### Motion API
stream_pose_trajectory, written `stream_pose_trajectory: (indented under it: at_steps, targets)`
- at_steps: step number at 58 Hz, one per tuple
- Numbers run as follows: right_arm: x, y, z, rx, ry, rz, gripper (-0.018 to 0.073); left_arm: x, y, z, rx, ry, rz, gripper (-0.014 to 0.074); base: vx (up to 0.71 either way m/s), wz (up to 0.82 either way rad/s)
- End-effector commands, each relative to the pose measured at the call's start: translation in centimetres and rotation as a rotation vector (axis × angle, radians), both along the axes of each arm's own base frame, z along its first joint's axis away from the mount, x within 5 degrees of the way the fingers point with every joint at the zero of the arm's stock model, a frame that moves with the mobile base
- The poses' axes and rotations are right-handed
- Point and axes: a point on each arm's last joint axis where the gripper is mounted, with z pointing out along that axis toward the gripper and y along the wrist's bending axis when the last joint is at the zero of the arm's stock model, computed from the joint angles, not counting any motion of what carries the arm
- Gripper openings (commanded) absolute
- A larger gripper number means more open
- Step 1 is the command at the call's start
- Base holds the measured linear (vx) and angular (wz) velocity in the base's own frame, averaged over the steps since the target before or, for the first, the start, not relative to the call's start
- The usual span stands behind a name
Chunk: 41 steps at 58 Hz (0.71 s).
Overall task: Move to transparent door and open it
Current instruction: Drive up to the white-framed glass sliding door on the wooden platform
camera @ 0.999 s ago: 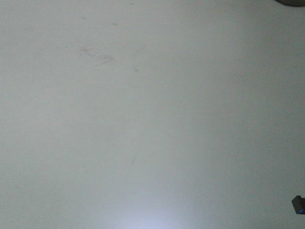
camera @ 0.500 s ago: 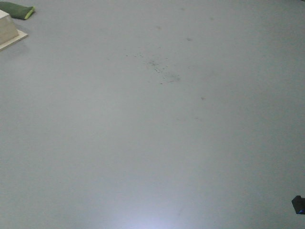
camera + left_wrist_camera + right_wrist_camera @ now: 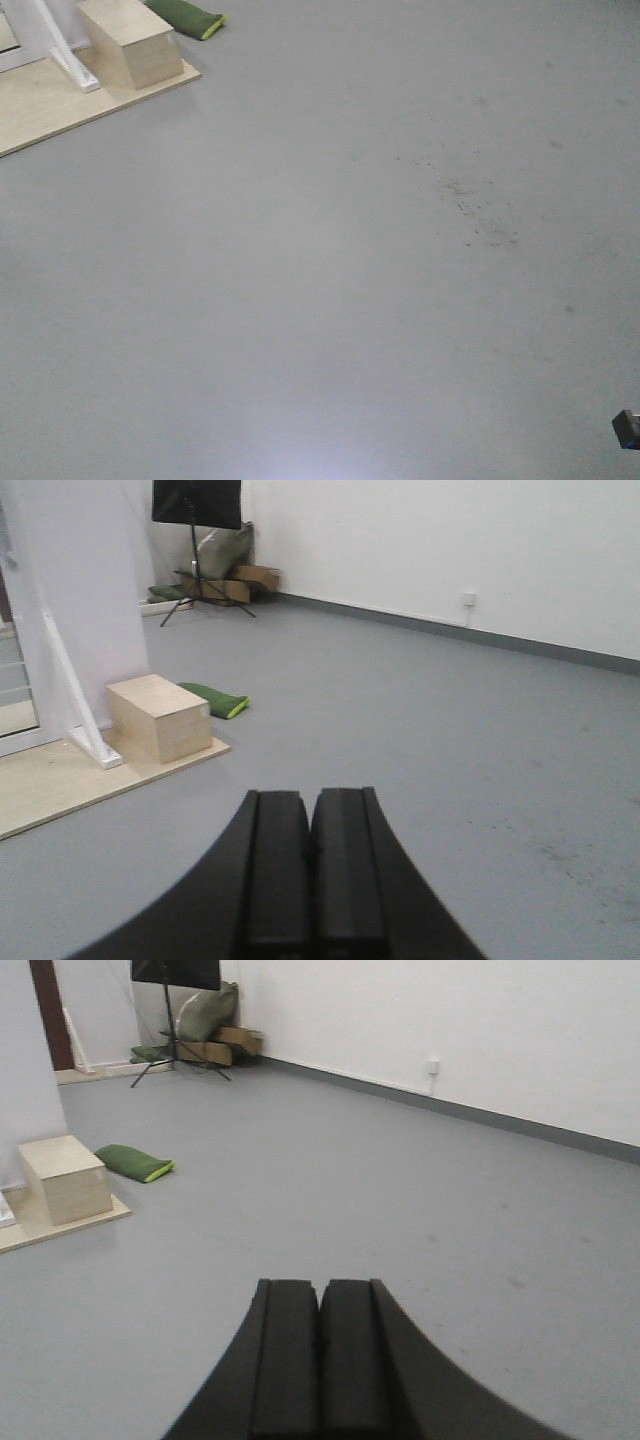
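A narrow strip of glass in a white frame [image 3: 12, 680], crossed by thin horizontal bars, shows at the far left edge of the left wrist view. No handle shows there, so I cannot tell whether it is the transparent door. A slanted white post [image 3: 75, 695] leans in front of it, and it also shows in the front view [image 3: 60, 50]. My left gripper [image 3: 309, 795] is shut and empty, held over bare grey floor. My right gripper [image 3: 321, 1285] is shut and empty too.
A low wooden platform [image 3: 50, 105] lies at the front left with a wooden box [image 3: 132, 40] on it and a green bag [image 3: 185, 17] beside it. A white wall panel [image 3: 90, 600] rises behind. A black tripod stand [image 3: 196, 500] and cardboard boxes [image 3: 250, 580] stand far off.
The front view has swung left: the floor specks slid right and down, and the green bag, wooden box, platform and white post came into view at the top left.
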Motion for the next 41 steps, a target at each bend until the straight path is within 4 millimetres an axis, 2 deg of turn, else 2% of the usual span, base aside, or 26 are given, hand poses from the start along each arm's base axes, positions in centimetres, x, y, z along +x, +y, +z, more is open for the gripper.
stream_pose_trajectory:
  at_steps: [1, 41]
  targets:
    - [-0.06, 0.06, 0.7, -0.013, -0.095, 0.006, -0.0006, -0.05, -0.05, 0.29, -0.027, -0.079, -0.009, -0.0006, 0.53, 0.57]
    - [-0.06, 0.06, 0.7, -0.013, -0.095, 0.006, -0.0006, -0.05, -0.05, 0.29, -0.027, -0.079, -0.009, -0.0006, 0.52, 0.54]
